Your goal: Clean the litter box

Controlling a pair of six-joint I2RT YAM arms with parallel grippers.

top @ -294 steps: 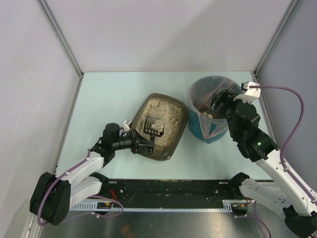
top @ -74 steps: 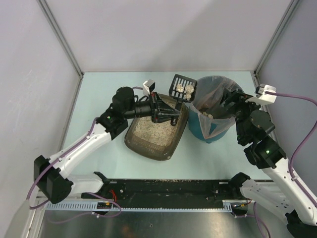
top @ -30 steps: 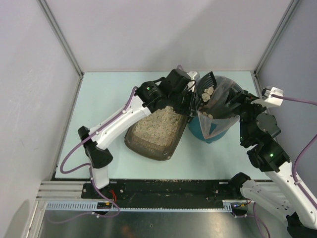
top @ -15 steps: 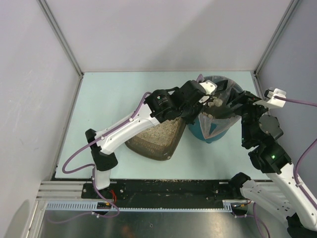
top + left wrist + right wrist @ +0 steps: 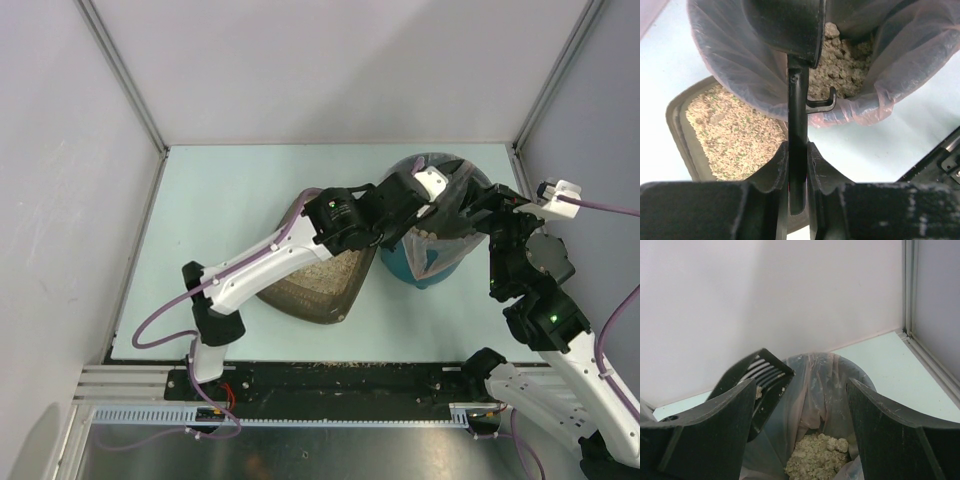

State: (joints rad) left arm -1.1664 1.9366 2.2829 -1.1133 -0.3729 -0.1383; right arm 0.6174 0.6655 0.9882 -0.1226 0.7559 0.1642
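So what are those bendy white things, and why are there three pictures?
They are two robot arms, each ending in a pincher called a gripper. One picture looks down from above. The other two come from a small camera on each wrist. On the pale table sit a brown litter box with sandy litter and a teal bin lined with a clear bag. The left gripper is shut on a black slotted scoop, tipped over the bin, where litter clumps lie. The right gripper is open near the bin's rim.
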